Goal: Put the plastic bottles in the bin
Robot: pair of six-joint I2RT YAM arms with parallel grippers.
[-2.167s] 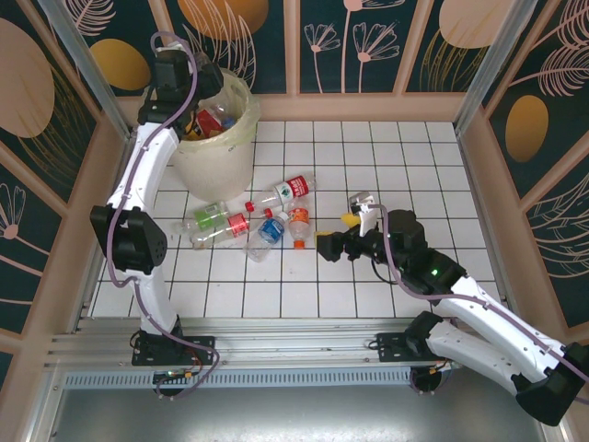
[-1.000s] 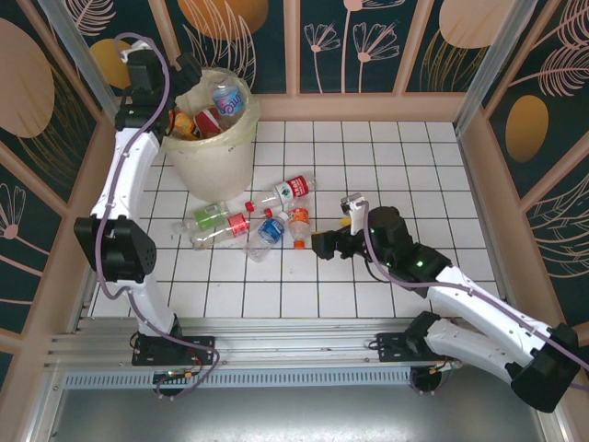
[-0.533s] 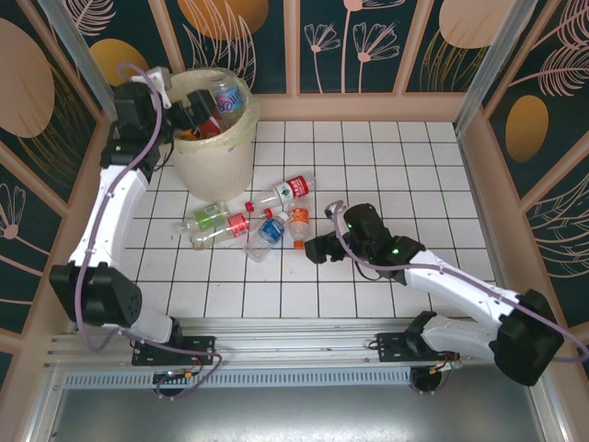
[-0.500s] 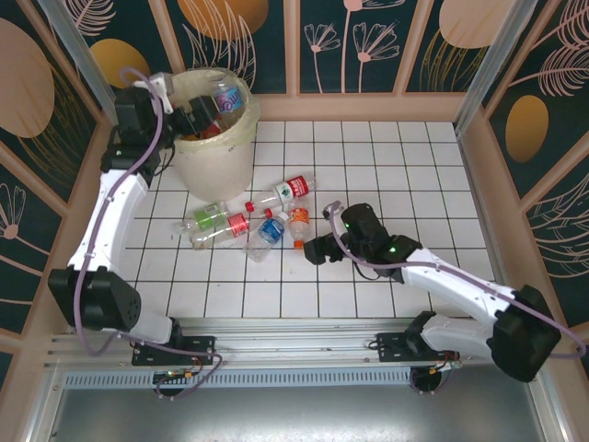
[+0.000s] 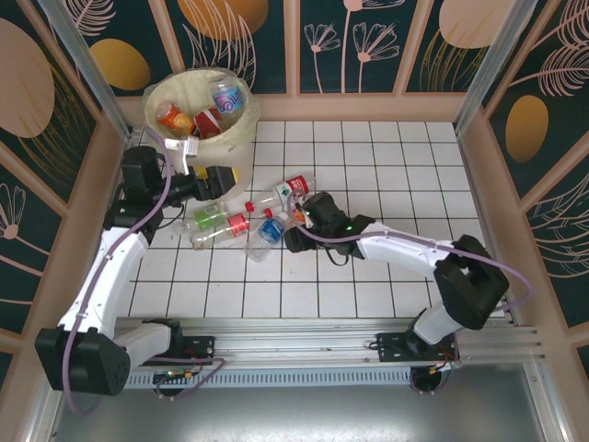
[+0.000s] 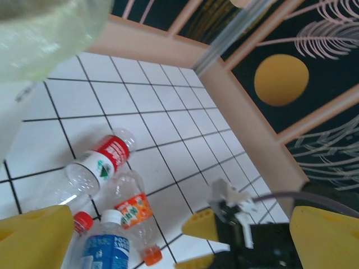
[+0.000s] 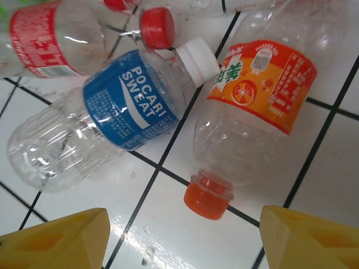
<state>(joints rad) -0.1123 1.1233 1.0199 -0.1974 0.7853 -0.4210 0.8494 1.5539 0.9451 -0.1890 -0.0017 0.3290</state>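
right gripper (image 7: 182, 227) | spread wide over orange-label bottle (image 7: 255, 106) | left gripper (image 6: 179, 238) | wide, empty

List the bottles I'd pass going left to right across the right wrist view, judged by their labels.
red-labelled bottle → blue Pocari Sweat bottle → orange-labelled bottle
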